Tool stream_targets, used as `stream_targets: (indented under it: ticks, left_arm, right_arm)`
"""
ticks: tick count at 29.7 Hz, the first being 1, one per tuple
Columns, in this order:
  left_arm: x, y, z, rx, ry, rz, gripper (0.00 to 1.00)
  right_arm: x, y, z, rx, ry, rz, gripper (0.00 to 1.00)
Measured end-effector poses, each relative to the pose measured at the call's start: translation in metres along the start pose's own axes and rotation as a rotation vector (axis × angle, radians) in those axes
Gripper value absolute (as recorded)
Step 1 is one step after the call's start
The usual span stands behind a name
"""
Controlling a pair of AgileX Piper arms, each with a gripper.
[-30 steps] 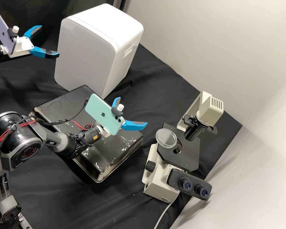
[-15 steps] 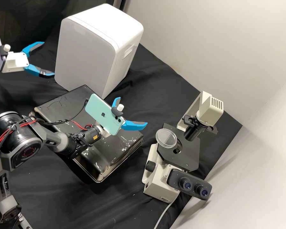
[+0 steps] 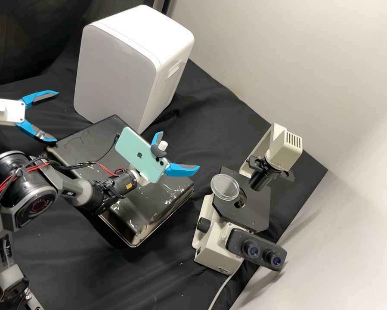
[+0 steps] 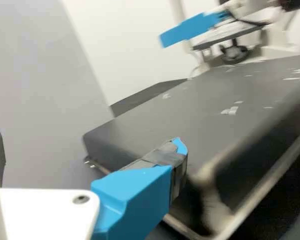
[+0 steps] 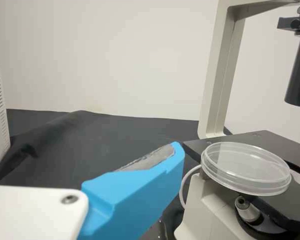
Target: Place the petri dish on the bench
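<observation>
Clear round plastic petri dish (image 3: 224, 187) sits on the black stage (image 3: 253, 211) of the beige microscope (image 3: 212, 245), at the stage corner nearest the arms. Not on the black cloth-covered desk (image 3: 210, 112) yet. Right gripper (image 3: 179, 150) hangs above the edge of the scuffed dark metal tray (image 3: 159, 206), pointed at the dish, near it but apart. Fingers apart, nothing between them. Left gripper (image 3: 54, 115) is well away, by the tray's other end, beside the white boxy appliance (image 3: 133, 64). Fingers spread wide, empty.
</observation>
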Motion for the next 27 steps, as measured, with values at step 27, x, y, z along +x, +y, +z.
stream_targets:
  ticks: [27]
  left_arm:
    - [-0.010,-0.0064,0.014,0.003,-0.124,-0.029,1.00]
  right_arm:
    - [0.000,0.000,0.000,0.000,0.000,0.000,1.00]
